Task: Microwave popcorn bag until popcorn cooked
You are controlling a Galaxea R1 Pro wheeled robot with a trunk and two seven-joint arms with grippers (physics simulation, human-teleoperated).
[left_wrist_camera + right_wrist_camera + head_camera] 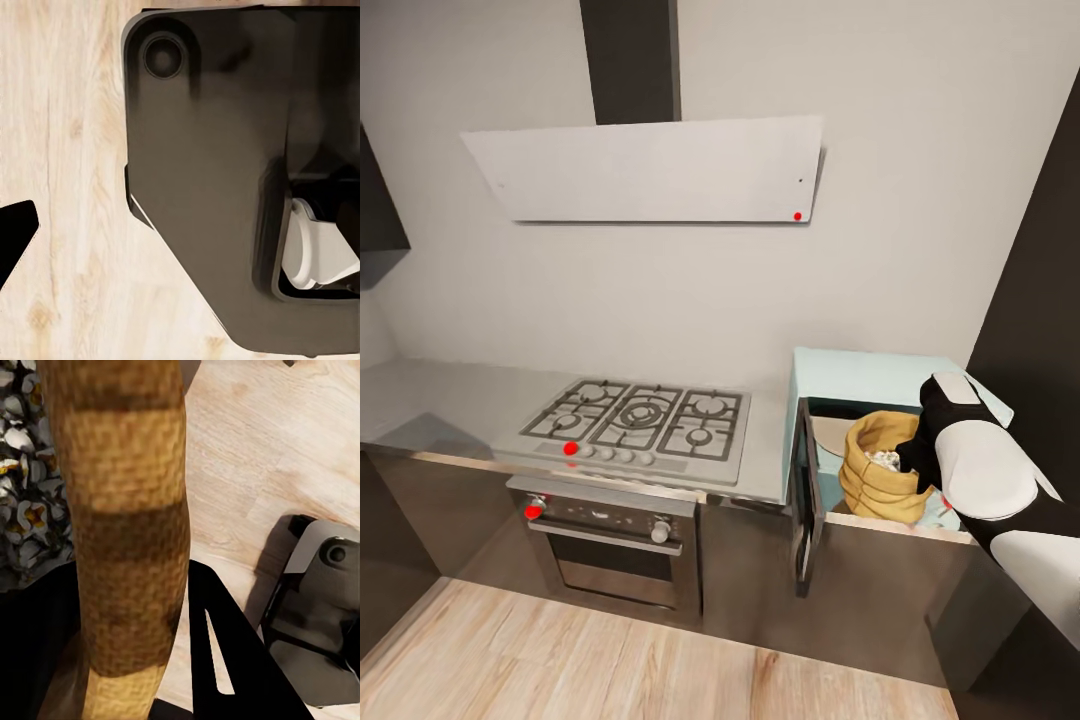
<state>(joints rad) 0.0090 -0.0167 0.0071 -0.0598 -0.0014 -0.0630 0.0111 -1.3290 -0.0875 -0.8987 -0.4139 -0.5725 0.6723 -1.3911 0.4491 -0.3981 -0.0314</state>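
Note:
The pale mint-blue microwave stands on the grey countertop at the right, its dark door swung open toward me. The mustard-yellow popcorn bag sits in the cavity's opening, with pale popcorn showing in its mouth. My right gripper reaches in from the right and is shut on the bag's rolled rim. In the right wrist view the rim runs between the dark fingers, with popcorn beside it. One dark fingertip of my left gripper hangs over the wooden floor.
A gas hob with black grates lies left of the microwave, above a built-in oven. A white hood hangs over the hob. A tall dark cabinet borders the microwave's right side. My dark base stands on the floor.

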